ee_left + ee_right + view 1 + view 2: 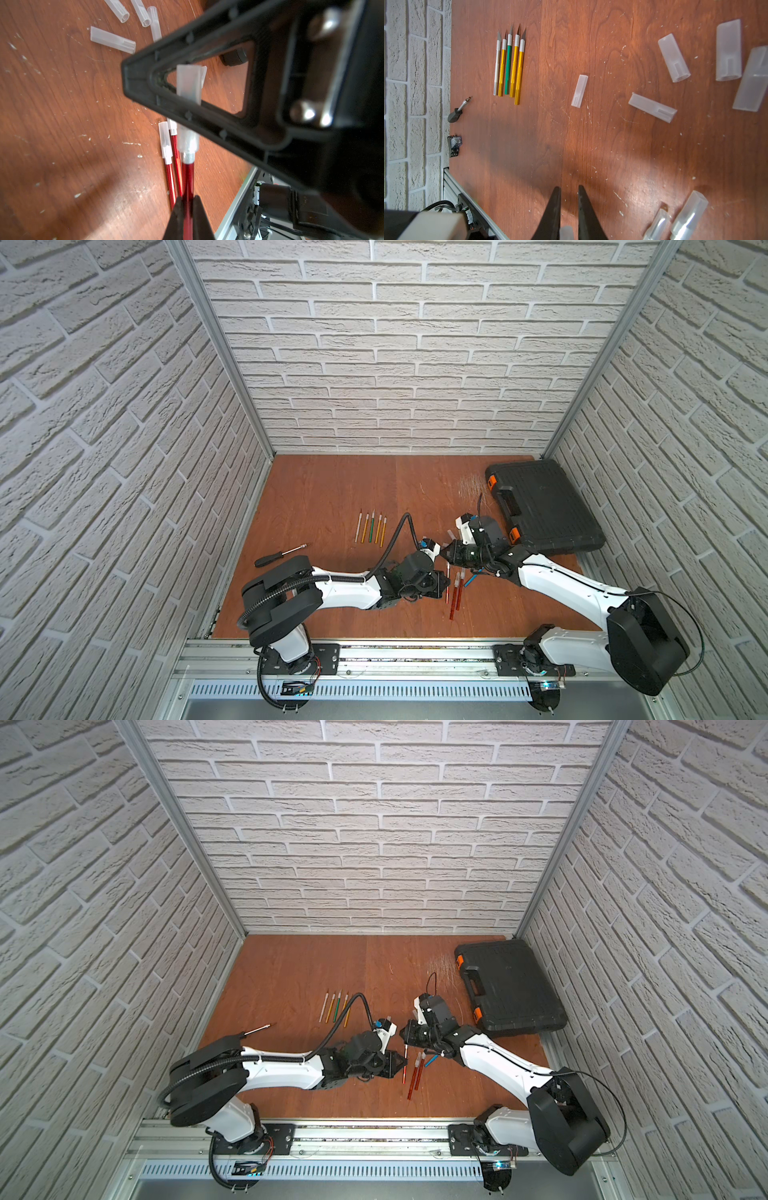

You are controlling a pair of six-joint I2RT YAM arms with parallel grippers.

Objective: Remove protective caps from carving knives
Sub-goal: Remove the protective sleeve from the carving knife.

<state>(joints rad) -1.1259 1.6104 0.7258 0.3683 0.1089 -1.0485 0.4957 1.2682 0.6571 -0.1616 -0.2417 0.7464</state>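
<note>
My left gripper (pixel 188 199) is shut on the handle of a red carving knife (pixel 188 176), held just above the table. That knife's whitish protective cap (pixel 189 83) sits between the fingers (pixel 145 83) of my right gripper (pixel 569 188), which is closing on it; the cap (pixel 566 232) shows low between the jaws. In both top views the two grippers meet tip to tip (pixel 446 560) (pixel 403 1040). Two capped red knives (pixel 169 166) (pixel 455 593) lie beside the held one, with a blue knife (pixel 469 581). Several uncapped knives (pixel 508 64) (pixel 372 526) lie in a row. Several loose caps (pixel 652 107) (pixel 112 39) lie scattered.
A black-handled screwdriver (pixel 280 554) (pixel 458 109) lies at the left. A shut black tool case (pixel 544 506) with orange latches fills the back right corner. A small black part (pixel 454 145) rests by the left wall. Brick-patterned walls close in three sides of the wooden table (pixel 332 489).
</note>
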